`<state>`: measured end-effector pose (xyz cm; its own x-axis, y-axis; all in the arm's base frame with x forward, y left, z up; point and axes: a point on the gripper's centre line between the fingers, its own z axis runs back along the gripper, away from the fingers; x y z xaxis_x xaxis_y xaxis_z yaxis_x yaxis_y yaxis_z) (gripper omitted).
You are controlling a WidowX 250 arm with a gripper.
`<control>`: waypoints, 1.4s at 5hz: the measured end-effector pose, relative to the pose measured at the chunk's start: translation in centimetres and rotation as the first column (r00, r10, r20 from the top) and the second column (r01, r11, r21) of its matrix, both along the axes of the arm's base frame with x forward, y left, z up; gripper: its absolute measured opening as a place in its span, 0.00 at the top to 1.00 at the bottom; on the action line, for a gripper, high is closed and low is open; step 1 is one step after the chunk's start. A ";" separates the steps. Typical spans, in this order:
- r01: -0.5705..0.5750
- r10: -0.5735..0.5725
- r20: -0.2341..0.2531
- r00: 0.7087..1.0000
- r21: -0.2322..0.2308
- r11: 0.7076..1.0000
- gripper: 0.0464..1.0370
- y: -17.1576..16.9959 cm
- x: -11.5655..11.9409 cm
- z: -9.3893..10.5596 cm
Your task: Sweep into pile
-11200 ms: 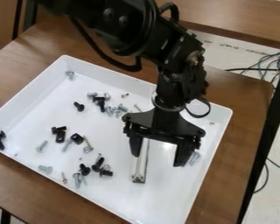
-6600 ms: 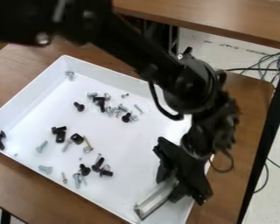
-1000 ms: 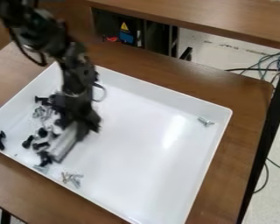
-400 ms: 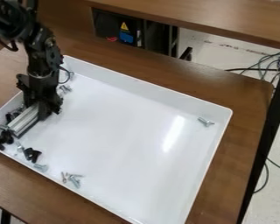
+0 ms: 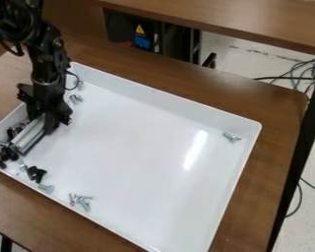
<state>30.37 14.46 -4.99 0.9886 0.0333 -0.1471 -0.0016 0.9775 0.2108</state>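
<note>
Brown wood runs under the whole job: our counter [image 5: 272, 147] carries a white tray [image 5: 161, 93], with a second table [image 5: 232, 19] behind and loose cables [image 5: 308, 71] on the pale floor off to the right.

Our hand [image 5: 43, 120] is at the tray's left edge, closed on the upper end of a metal bar [image 5: 30, 136], which we take for the sweeper. Most of the dark bolts [image 5: 9, 153] sit between the bar and the left corner, with another dark clump [image 5: 36, 173] just past its free end.

We'd judge the bar stiff and fairly light, its smooth faces a bit slippery, so a firm pinch across its width suits it; held at one end, it may twist when bolts jam against it (small hardware loves to wedge). The bolts are hard and not fragile, and should skid easily.

Strays remain: silver screws [image 5: 76, 99] near the top corner, more screws [image 5: 82, 202] by the lower left edge, and a lone screw [image 5: 231, 137] near the right edge. We'd expect further strokes for those.
</note>
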 end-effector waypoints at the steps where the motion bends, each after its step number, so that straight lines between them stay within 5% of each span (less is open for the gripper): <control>1: -0.083 0.083 0.000 0.997 -0.029 0.996 0.69 -1.6 -0.2 0.2; 4: -0.021 0.021 0.014 1.000 -0.037 0.999 0.69 -9.5 0.7 0.9; 6: 0.239 -0.237 0.035 0.971 -0.128 0.963 0.69 -19.5 -0.2 1.0; 7: 0.286 -0.286 0.024 0.958 -0.150 0.946 0.69 -21.1 -0.4 1.2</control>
